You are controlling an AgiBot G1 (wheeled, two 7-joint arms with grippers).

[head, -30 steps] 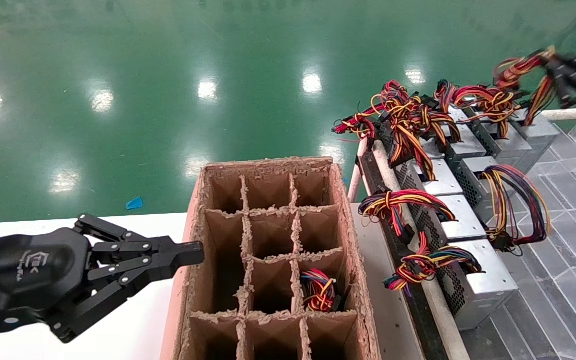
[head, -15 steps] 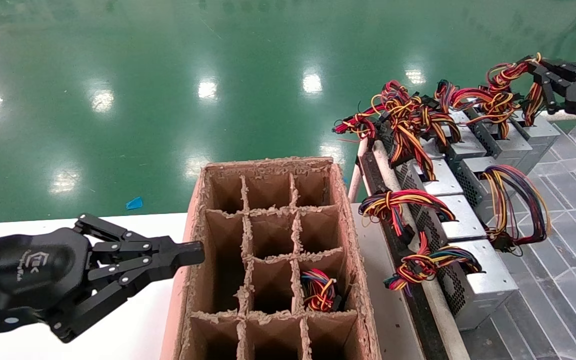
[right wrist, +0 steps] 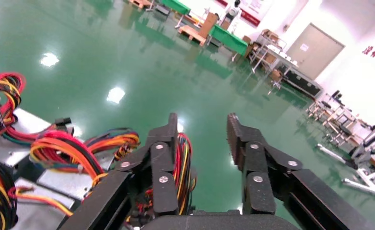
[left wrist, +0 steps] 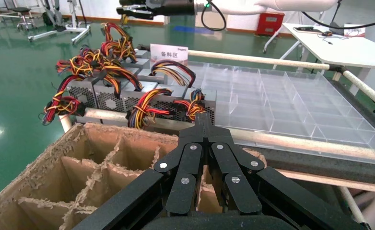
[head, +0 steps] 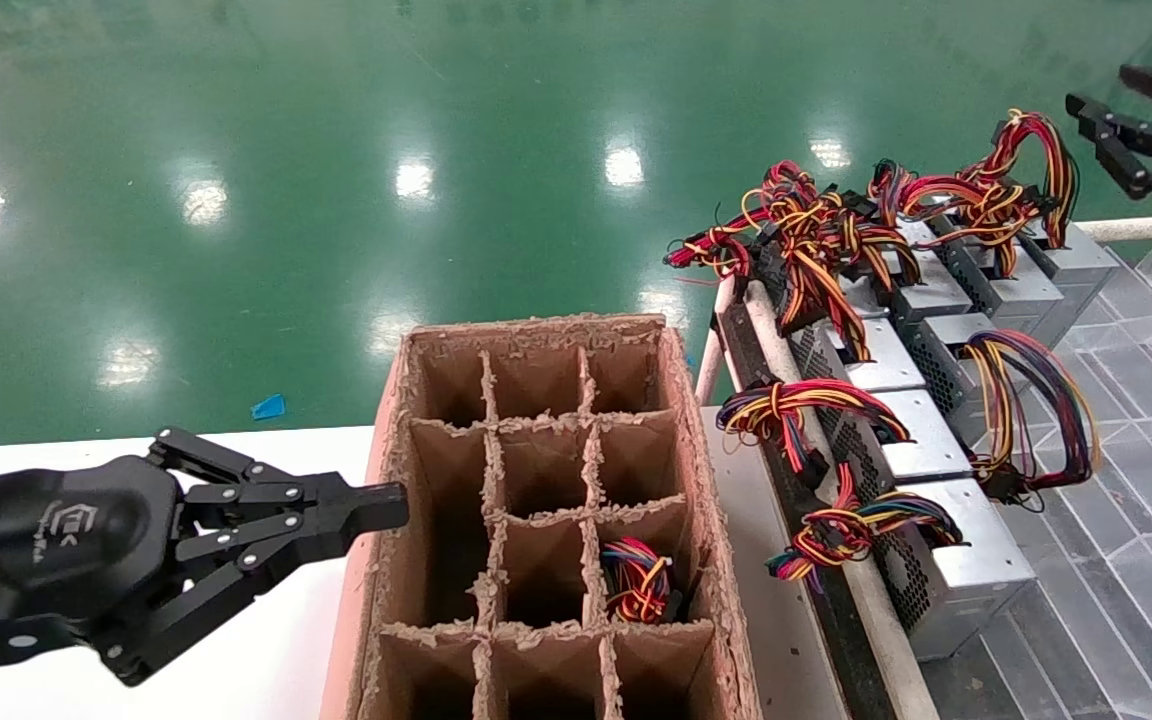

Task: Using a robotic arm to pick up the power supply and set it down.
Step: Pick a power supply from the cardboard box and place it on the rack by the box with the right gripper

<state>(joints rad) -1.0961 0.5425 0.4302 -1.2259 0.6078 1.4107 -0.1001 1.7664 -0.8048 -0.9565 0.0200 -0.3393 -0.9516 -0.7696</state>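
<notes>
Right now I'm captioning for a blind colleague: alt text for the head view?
Right pincer open above the farthest power supply in a rack row; left pincer shut, resting against a divided cardboard box.

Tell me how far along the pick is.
One wire bundle already sits in a box cell. Nothing is held: the right hand is open above the farthest power supply; the left hand is shut beside the box. Grasping and setting down are done.
</notes>
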